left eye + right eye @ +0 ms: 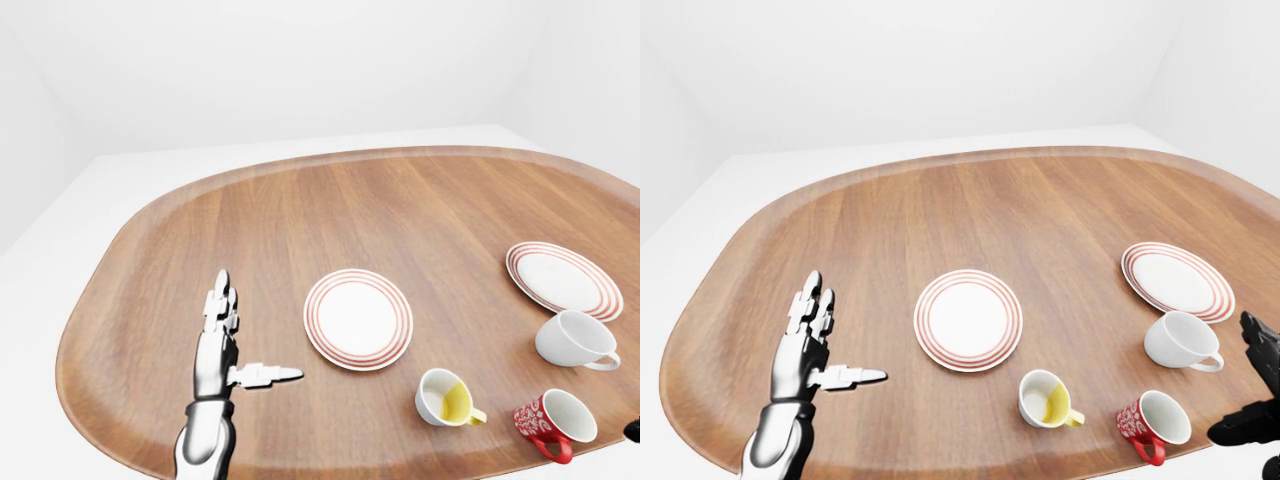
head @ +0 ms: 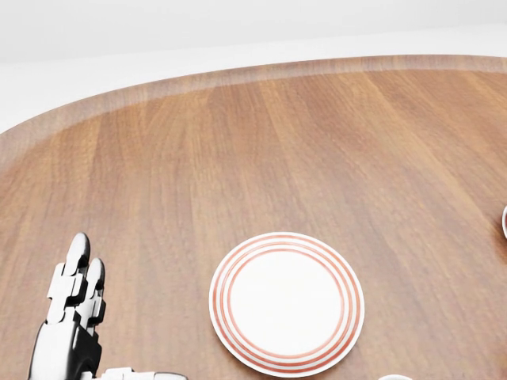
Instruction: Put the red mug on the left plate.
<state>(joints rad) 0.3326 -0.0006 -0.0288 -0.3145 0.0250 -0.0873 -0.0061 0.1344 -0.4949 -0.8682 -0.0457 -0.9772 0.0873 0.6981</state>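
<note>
1. So, left-eye view: we see the silver left hand [image 1: 222, 340] held upright over the oval wooden table [image 1: 300, 215], fingers spread, thumb out sideways, gripping nothing. The red patterned ceramic mug [image 1: 553, 421] stands upright at the bottom right, well apart from that hand. Between them sit the left white plate with red rings [image 1: 357, 318] and a white mug with yellow inside [image 1: 447, 398]. A plain white mug [image 1: 575, 340] and a second red-ringed plate [image 1: 563, 279] lie further right.
2. Head view: only the left plate and the left hand's fingers show; no red mug.
3. Right-eye view: the dark right hand [image 1: 1255, 400] sits at the right edge, just beside the red mug, not touching. We cannot tell whether its fingers are spread or curled.
4. Risk, we judge: the mug stands near the table edge, so a clumsy reach could knock it off. The yellow-lined mug stands on the carry path and could be knocked.
</note>
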